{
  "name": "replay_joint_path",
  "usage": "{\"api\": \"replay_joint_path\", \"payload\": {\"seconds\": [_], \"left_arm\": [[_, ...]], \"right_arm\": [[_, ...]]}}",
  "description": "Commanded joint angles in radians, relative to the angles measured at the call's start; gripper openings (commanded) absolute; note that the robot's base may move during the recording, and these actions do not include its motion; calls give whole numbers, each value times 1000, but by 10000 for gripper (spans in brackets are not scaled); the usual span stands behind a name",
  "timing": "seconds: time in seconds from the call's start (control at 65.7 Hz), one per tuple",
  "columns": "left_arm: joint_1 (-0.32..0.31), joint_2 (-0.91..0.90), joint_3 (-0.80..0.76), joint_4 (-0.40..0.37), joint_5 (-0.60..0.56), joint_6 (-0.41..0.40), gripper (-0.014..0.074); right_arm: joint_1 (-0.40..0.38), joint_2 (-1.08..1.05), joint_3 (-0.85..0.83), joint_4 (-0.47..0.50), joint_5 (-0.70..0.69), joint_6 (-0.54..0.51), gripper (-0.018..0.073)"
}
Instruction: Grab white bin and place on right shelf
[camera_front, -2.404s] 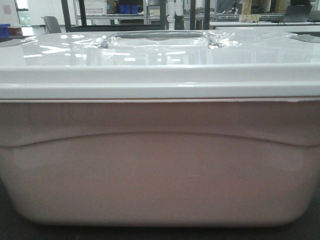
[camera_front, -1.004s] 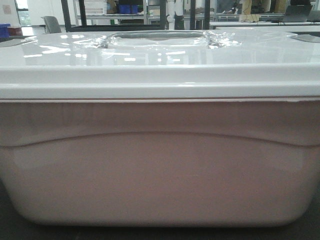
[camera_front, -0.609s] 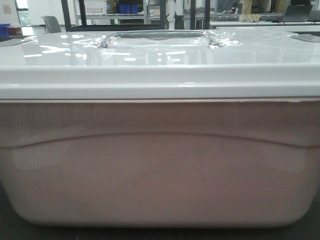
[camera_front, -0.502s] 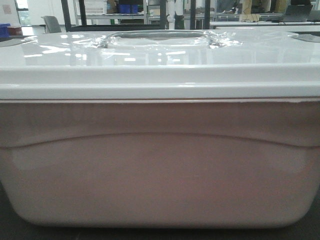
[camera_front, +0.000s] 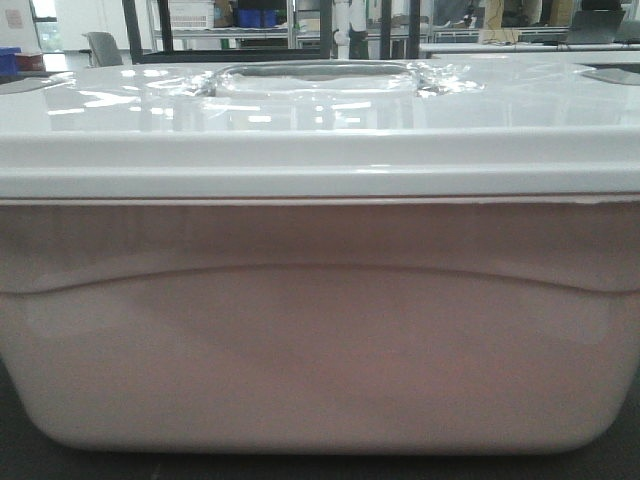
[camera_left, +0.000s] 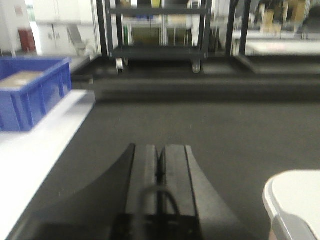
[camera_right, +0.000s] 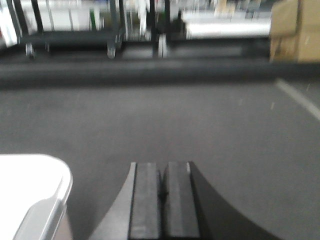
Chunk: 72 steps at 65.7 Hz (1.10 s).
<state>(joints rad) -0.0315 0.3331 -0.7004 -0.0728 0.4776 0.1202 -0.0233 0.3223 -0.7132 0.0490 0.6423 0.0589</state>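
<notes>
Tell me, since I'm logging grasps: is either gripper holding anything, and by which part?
Nothing is held: the left gripper and right gripper are shut empty, each beside the pinkish-white plastic bin.

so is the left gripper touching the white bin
Apart. Left wrist view shows a strip of dark floor between the shut left gripper and the white bin corner.

Your front camera sits low, pressed close against the white bin (camera_front: 320, 340), facing 12 o'clock. Your left wrist view looks forward, catching the bin's corner at 4 o'clock. The right wrist does likewise, corner at 8 o'clock. All three share that bin.
</notes>
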Motion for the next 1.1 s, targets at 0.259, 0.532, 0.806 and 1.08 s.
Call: {"api": "replay_joint_path", "payload": {"seconds": [0.259,0.532,0.806,1.08], "left_arm": [[-4,396,-276,-174,377,0,-126],[-4,580,-317,-284,491,0,-126],[-4,684,-317,-280,539,0,-126],[-4,766,-317,-280,540,0,-123]], "right_arm": [[-4,405,-279,35,442,-3,66],[-4,641,-392,35,637,-3,66],[-4,711,-417,35,618,-3,66],[-4,715,-417,35,599,-3,85]]}}
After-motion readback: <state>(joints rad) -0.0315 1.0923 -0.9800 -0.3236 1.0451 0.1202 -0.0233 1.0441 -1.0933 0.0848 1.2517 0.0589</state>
